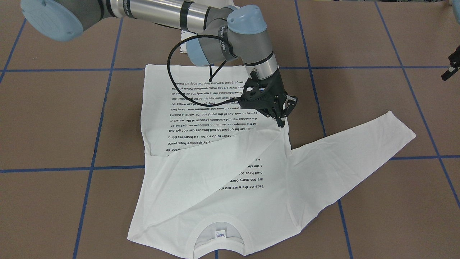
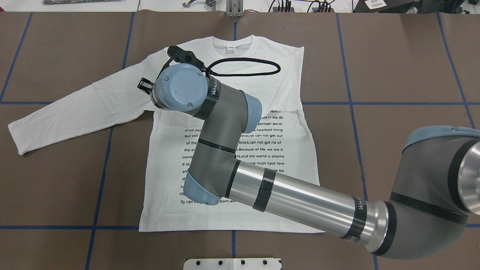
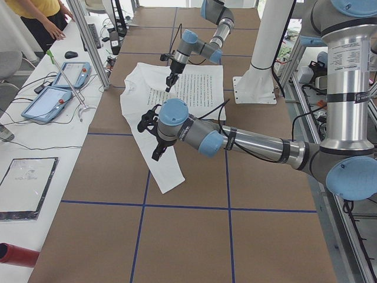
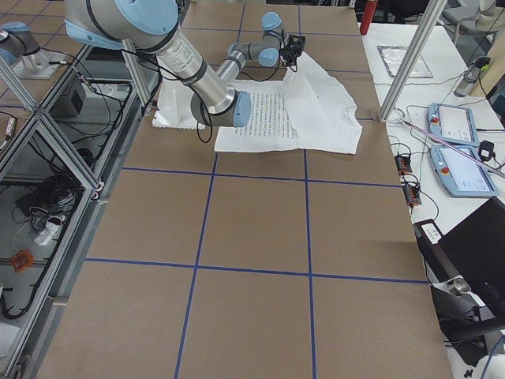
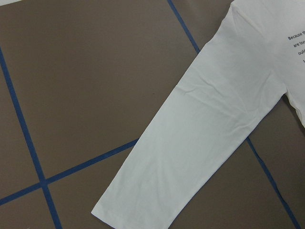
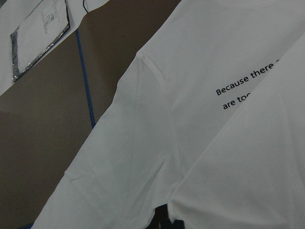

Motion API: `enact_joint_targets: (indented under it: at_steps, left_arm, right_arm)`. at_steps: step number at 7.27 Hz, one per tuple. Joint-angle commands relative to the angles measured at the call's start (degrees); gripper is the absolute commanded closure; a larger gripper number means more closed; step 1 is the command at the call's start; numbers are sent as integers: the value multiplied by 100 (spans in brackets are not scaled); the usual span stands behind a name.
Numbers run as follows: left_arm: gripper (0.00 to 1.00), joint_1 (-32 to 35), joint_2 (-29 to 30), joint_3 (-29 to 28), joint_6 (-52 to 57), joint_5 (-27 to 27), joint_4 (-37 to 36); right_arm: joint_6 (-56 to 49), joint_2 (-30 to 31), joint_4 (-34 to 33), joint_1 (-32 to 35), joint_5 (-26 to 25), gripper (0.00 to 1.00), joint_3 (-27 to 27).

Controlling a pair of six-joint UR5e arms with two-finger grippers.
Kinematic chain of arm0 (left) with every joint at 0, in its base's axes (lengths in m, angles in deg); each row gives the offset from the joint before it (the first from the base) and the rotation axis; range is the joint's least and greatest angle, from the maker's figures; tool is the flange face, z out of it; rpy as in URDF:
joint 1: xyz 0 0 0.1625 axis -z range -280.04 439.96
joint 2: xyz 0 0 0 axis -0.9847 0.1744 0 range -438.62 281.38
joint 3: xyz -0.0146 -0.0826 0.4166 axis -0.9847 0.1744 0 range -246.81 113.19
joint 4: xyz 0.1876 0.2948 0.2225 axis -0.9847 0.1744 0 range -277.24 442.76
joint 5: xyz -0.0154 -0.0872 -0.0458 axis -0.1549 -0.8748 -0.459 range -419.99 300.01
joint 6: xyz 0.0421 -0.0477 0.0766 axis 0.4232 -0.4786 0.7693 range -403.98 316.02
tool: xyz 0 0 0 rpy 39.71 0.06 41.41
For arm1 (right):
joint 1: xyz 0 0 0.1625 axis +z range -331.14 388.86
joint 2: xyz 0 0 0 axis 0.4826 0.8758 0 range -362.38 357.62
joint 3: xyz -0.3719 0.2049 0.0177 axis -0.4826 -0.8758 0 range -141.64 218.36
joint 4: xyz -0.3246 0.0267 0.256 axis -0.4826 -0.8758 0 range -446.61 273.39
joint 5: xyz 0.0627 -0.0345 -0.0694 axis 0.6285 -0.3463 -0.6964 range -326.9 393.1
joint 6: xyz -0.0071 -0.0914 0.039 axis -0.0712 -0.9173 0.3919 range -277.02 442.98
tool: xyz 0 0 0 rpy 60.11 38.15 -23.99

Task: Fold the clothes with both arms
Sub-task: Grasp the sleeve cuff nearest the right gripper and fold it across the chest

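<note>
The right arm's fingers [image 1: 279,119] are pinched on the end of one sleeve of the white shirt [image 1: 230,201] and hold it up over the chest. The left arm's fingers [image 1: 448,73] hang off to the side, away from the shirt. They are wide apart.

The shirt lies in the middle of the brown counter [image 1: 359,36], words up. Its collar [image 1: 219,219] is on the side far from the robot. Blue tape lines [image 1: 93,144] cut the counter into big squares. The held sleeve slants across the chest and hides some words. The other sleeve [image 5: 190,143] lies flat, stretched out toward the robot's left.

Beside the counter lie two tablets [image 3: 56,88] and a red tube [image 3: 17,254]. A person in a yellow top [image 3: 38,9] stands at the far end.

From overhead the right arm [image 2: 300,198] covers much of the shirt and hides its own fingers. A black cable [image 2: 243,62] loops from its wrist.

The shirt says "Because there are too" and "and the world is doome". The round blue cap [image 2: 182,80] says "UR". The neck label [image 1: 220,233] is too small to read.
</note>
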State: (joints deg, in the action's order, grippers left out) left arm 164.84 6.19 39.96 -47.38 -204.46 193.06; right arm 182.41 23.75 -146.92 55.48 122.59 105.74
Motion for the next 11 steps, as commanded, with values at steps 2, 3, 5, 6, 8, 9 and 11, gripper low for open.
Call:
enact_joint_targets:
  at_steps: [2, 3, 5, 6, 8, 9, 11]
  left_arm:
    - [0, -15, 9, -8, -11, 15, 0]
    - [0, -67, 35, 1, -255, -2, 26]
    - [0, -540, 79, -182, -815, 50, 299]
    - [1, -743, 175, -436, -1011, 77, 630]
    - [2, -998, 245, -1286, -1030, 251, 2189]
    - [2, -1017, 203, -1517, -1048, 261, 2389]
    - [1, -1017, 219, -1870, -1633, 208, 2417]
  right_arm:
    - [559, -169, 2, 18, -195, 5, -145]
    - [838, -196, -7, 70, -195, 2, -111]
    - [841, 685, -7, 272, -125, 8, 806]
    - [824, 1536, 2, 421, -99, 8, 1630]
    - [74, 3093, 37, 991, 1211, 6, 3091]
    - [-124, 3657, -15, 1324, 1751, 6, 3732]
    - [-693, 4459, 20, 2062, 2753, 1, 4045]
